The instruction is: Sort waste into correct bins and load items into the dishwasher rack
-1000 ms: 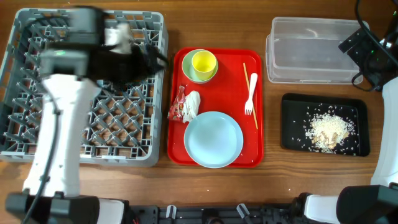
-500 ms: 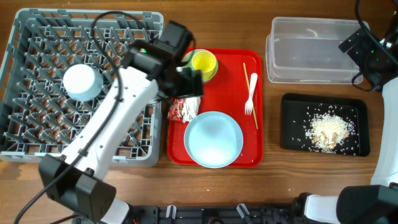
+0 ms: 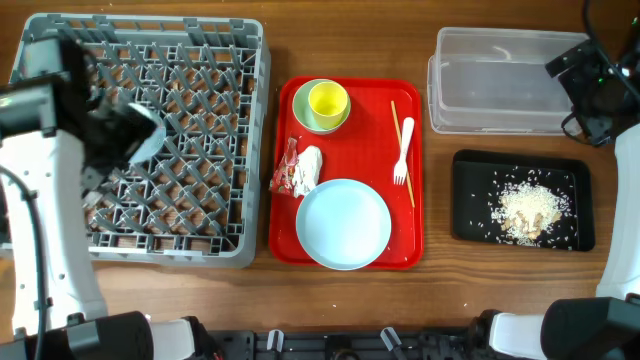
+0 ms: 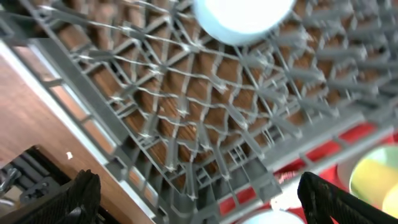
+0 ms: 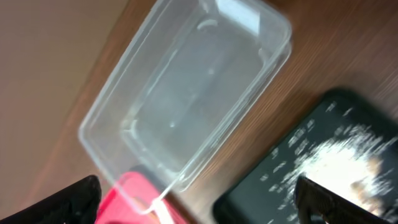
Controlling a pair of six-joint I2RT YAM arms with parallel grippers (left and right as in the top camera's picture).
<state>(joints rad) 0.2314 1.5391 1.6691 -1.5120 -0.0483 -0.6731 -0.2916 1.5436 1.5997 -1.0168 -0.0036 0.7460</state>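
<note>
The grey dishwasher rack point(image 3: 252, 150) stands at the left. A small white bowl point(image 4: 242, 17) sits in it; in the overhead view my arm hides most of it. My left gripper point(image 3: 108, 135) hovers over the rack, open and empty point(image 4: 200, 199). On the red tray lie the large pale plate point(image 3: 343, 223), the green bowl point(image 3: 307, 118) with the yellow cup point(image 3: 328, 100) in it, the red wrapper point(image 3: 286, 172), the white tissue point(image 3: 311, 166), the white fork point(image 3: 403, 150) and the chopsticks point(image 3: 396, 122). My right gripper point(image 3: 590, 75) is open and empty point(image 5: 199, 202) above the clear tub point(image 3: 495, 85).
The black tray point(image 3: 472, 205) at the right holds rice scraps point(image 3: 527, 208); it also shows in the right wrist view point(image 5: 311, 155) beside the clear tub point(image 5: 193, 93). The red tray point(image 3: 410, 240) lies between the rack and the bins.
My left arm has swung from the tray's left edge back to the left, over the rack. The white bowl stays in the rack. The right arm has not moved.
</note>
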